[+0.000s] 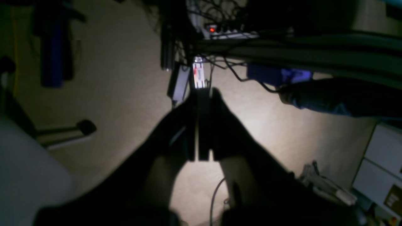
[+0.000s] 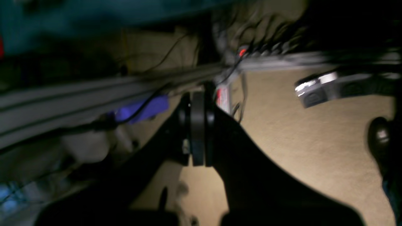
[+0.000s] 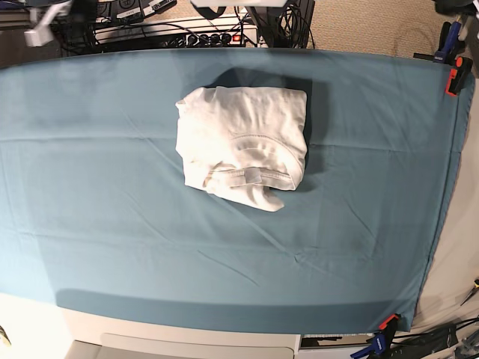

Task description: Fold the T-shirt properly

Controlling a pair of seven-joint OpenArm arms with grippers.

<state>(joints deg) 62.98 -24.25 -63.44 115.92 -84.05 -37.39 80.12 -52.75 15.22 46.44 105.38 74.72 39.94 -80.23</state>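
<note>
The white T-shirt (image 3: 243,142) lies folded into a compact, roughly square bundle on the teal cloth (image 3: 90,224), a little above the middle of the base view, with its collar facing up and one corner sticking out at the bottom. Both grippers appear partly at the top corners of the base view. In the left wrist view, my left gripper (image 1: 203,95) has its dark jaws pressed together with nothing between them, pointing over the beige floor. The blurred right wrist view shows my right gripper (image 2: 198,94) likewise shut and empty. The T-shirt shows in neither wrist view.
Orange clamps (image 3: 454,78) (image 3: 387,323) pin the teal cloth at the table's right edge. A power strip and cables (image 3: 187,34) sit behind the far edge. Past the left gripper are a lit power strip (image 1: 220,31), a chair caster (image 1: 86,125) and a white cabinet (image 1: 383,163).
</note>
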